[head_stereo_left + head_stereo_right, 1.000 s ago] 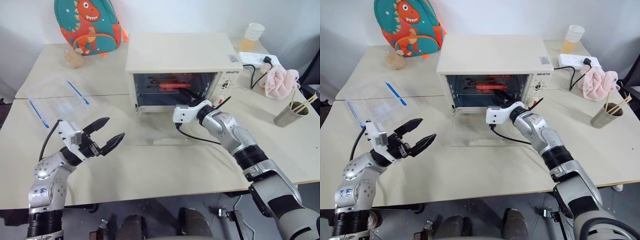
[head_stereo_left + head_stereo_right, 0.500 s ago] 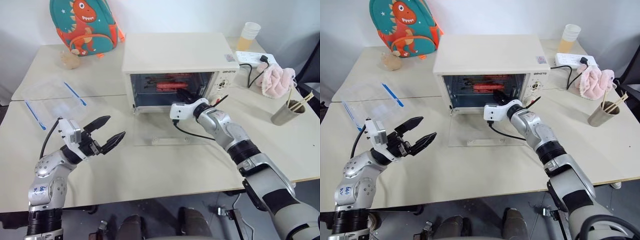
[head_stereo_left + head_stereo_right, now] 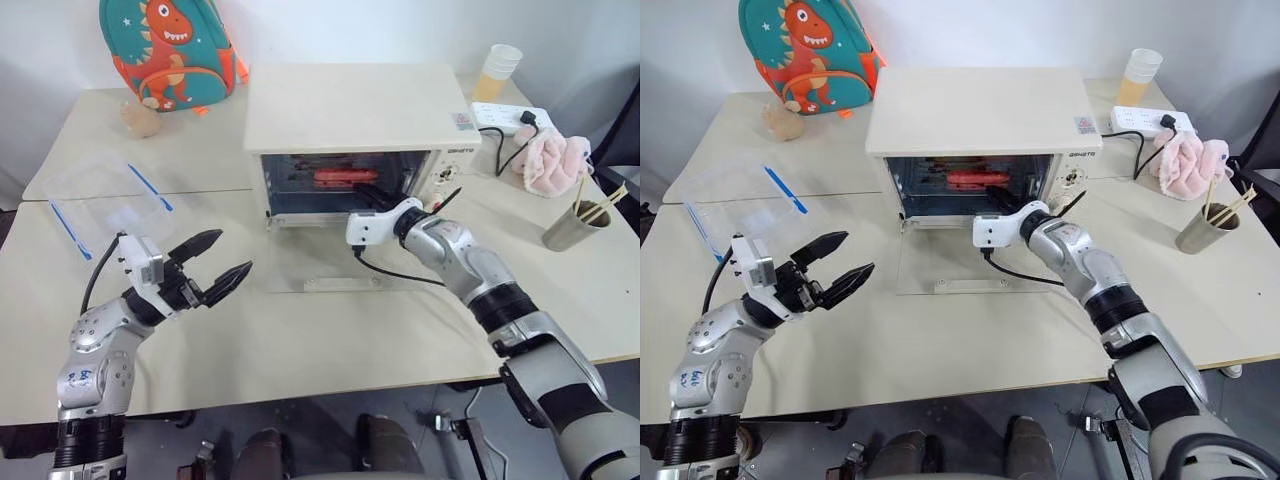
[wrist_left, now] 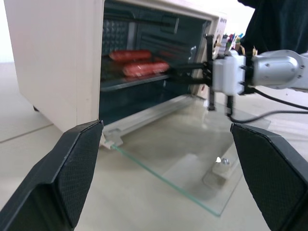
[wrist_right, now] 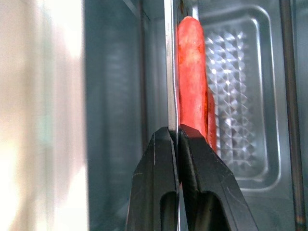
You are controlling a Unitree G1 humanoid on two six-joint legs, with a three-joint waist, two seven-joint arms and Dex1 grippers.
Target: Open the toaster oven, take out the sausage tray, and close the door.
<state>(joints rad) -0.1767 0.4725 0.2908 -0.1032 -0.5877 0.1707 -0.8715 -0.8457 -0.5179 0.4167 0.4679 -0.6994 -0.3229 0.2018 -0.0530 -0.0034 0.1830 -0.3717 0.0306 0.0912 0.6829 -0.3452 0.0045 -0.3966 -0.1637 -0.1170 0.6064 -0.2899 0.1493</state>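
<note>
Toaster oven (image 3: 360,125) sits at the back-middle of the table (image 3: 330,340), door (image 3: 330,262) fully dropped, glass panel lying flat on the table in front of the opening.

Sausage tray (image 4: 126,82) is inside the oven on the rack level, red sausages (image 4: 139,66) lying on it.

Right gripper (image 3: 368,196) reaches level into the oven mouth at its right side. Right wrist view: fingers (image 5: 159,168) together, pinched on the thin front rim of the sausage tray, a sausage just behind the rim. Left wrist view shows the same: the black fingers run in along the tray edge.

Left gripper (image 3: 215,268) hovers above the table near the front-left, well apart from the oven, pointing toward it. Fingers spread wide, nothing between them.

Other stuff:
- clear plastic container (image 3: 105,195) with blue clips, left side of the table, near the left edge
- dinosaur backpack (image 3: 170,50) at the back-left corner, small tan object (image 3: 141,118) just in front of it
- power strip (image 3: 510,117) and a cup of yellow drink (image 3: 498,72) at the back-right
- pink cloth (image 3: 558,160) by the right edge, metal cup with chopsticks (image 3: 572,228) near it
- oven cord runs from the power strip to the oven's right side
</note>
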